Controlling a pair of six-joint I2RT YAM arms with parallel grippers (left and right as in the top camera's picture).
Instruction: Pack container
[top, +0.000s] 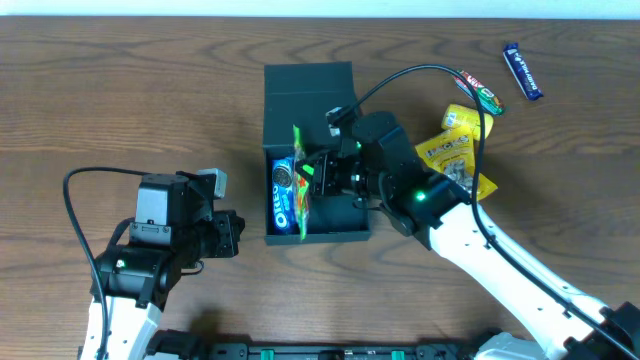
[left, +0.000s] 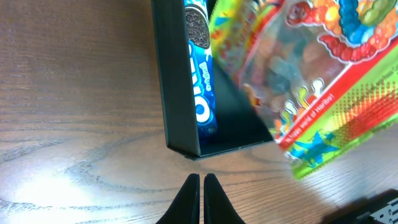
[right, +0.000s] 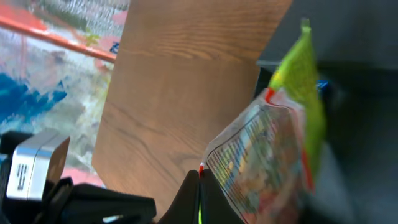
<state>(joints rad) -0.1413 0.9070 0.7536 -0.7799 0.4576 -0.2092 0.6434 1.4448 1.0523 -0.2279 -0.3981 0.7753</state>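
Note:
The dark green-black container (top: 348, 232) lies open in the middle of the table, its flap lid (top: 308, 90) folded back on the far side. A blue Oreo pack (top: 282, 196) stands against its left wall; it also shows in the left wrist view (left: 201, 93). My right gripper (top: 322, 172) is shut on the edge of a gummy candy bag (top: 301, 180) and holds it upright over the container's inside, next to the Oreo pack. The bag shows in the right wrist view (right: 273, 162) and the left wrist view (left: 311, 68). My left gripper (left: 201, 186) is shut and empty, above the table left of the container (left: 177, 93).
Yellow snack packets (top: 455, 150) lie right of the container behind my right arm. A red-green candy bar (top: 480, 94) and a blue bar (top: 523, 71) lie at the back right. My left arm (top: 160, 240) rests at the front left.

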